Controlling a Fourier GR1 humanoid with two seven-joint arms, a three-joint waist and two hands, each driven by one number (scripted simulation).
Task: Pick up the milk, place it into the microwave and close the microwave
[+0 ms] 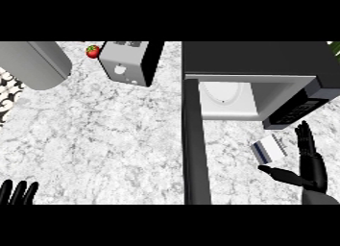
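My right hand [309, 166] is open above the marble tabletop [102, 139], fingers straight and pointing away from me, thumb stretched out to the left. The milk [268, 149], a small white carton with a dark blue side, lies on the tabletop just left of my fingers and just beyond my thumb; I cannot tell whether the thumb tip touches it. It sits in front of the microwave [272, 67], below the dark control panel at the appliance's right side. The microwave's door [194, 144] stands wide open, swung out toward me as a long dark slab left of the milk, and the pale interior with its round plate [226, 93] is exposed. My left hand [13, 193] rests open at the lower left edge, fingers up. At the far side of the tabletop stand a toaster [130, 61], a red fruit with a green top [92, 51] just beside it, and a grey cylindrical object [31, 62] in the left corner.
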